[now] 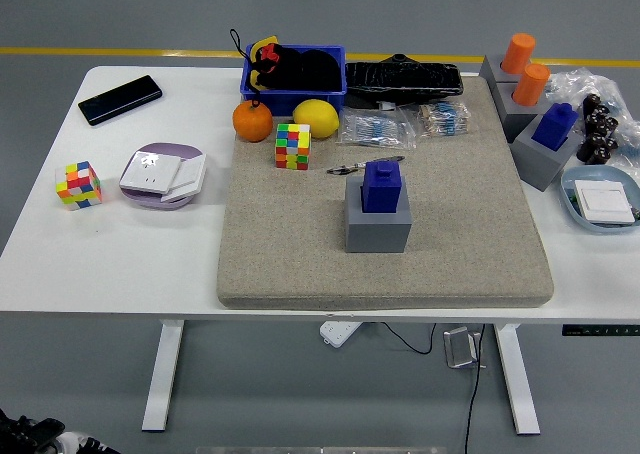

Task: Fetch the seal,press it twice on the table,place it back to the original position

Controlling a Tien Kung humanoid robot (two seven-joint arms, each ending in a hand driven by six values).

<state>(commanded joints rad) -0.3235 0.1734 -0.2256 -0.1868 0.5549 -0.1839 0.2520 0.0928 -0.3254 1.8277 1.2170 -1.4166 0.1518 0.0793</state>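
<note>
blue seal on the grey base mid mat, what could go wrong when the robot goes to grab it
1. A pen lies just behind the seal; a hand coming in could knock it.
2. The seal sits in a loose grey base, which might lift or tip with it.
3. A second blue seal stands at the right edge, so the wrong one could be picked.

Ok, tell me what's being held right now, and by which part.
Nothing is held. Neither robot hand is in view, and the blue seal sits untouched in its grey holder on the felt mat.
</note>
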